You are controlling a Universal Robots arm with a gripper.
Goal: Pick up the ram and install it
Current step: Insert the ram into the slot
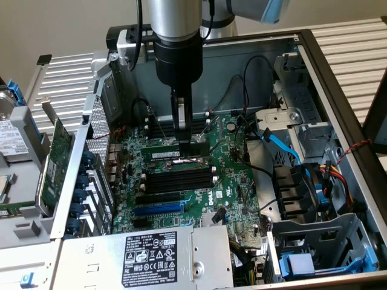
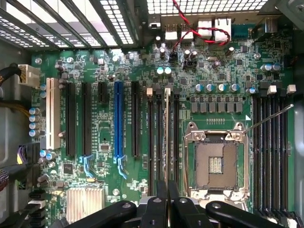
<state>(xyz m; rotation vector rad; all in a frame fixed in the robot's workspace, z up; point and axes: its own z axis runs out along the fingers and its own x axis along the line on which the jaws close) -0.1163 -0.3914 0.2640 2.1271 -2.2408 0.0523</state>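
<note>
The ram (image 2: 167, 128) is held on edge in the gripper above a memory slot, in the bank of four long black slots just beside the CPU socket (image 2: 216, 161), on the socket's side that faces the blue expansion slot (image 2: 118, 118). One empty slot lies between the ram and the socket. In the exterior view its pale label strip shows along its length, close against the socket. The gripper (image 2: 166, 206) hangs straight above the ram's line, over one end of that slot, its two fingers closed on the ram, which shows between them. A second bank of empty memory slots (image 2: 270, 152) lies on the socket's far side from the ram. A finned heatsink (image 2: 85, 202) sits beyond the blue slot from the socket.
</note>
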